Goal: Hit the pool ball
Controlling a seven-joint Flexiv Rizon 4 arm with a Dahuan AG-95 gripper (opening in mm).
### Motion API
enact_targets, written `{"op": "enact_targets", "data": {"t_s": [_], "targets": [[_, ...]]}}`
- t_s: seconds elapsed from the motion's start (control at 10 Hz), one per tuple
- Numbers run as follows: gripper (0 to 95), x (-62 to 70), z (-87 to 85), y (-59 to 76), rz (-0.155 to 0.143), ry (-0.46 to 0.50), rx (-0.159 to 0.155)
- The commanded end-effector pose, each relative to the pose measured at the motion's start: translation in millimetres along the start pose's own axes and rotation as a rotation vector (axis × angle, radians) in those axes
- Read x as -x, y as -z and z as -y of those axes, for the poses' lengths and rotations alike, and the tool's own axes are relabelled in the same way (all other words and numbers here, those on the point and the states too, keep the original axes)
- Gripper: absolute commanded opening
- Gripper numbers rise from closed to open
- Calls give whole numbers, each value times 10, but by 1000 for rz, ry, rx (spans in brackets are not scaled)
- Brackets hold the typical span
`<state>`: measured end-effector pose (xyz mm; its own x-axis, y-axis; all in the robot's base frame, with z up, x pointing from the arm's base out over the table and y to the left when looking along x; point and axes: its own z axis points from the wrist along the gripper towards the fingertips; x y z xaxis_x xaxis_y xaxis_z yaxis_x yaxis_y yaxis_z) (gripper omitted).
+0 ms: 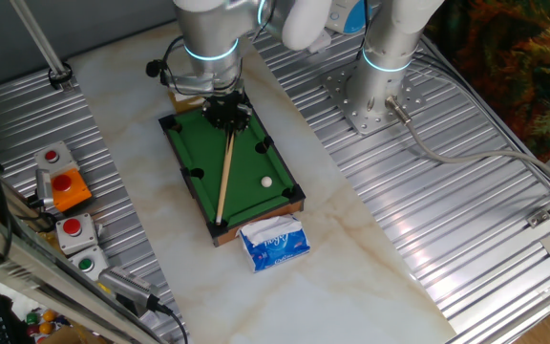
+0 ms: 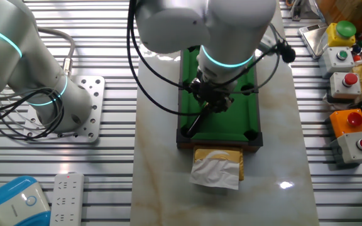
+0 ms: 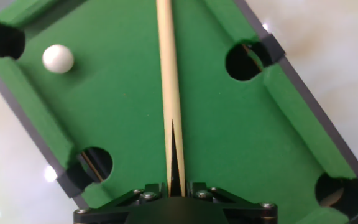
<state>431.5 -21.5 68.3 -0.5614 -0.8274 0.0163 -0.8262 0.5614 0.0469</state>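
Observation:
A small white pool ball [image 1: 266, 181] rests on the green felt of the miniature pool table [image 1: 199, 148], near its right rail. In the hand view the ball [image 3: 58, 58] lies at upper left, close to a corner pocket. My gripper [image 1: 227, 111] hangs over the table's far end, shut on the butt of the long wooden cue stick [image 1: 224, 175]. The cue [image 3: 168, 93] runs from the gripper [image 3: 175, 186] slantwise across the felt toward the near left corner pocket, to the left of the ball and apart from it. In the other fixed view the gripper [image 2: 215, 99] hides the ball.
A blue-and-white tissue packet [image 1: 275, 241] lies against the near end of the pool table. Button boxes [image 1: 62, 186] stand at the left on the ribbed metal. A second arm's base [image 1: 378, 96] stands at the back right. Pockets [image 3: 247, 60] line the rails.

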Motion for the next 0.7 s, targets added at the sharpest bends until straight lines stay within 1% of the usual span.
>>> {"op": "enact_targets", "data": {"t_s": [0.1,0.3,0.7], "targets": [[0,-8,4,-5,-18,29,-24],[0,-8,3,2,-22,27,-35],[0,-25,8,87,-27,39,-38]]}}
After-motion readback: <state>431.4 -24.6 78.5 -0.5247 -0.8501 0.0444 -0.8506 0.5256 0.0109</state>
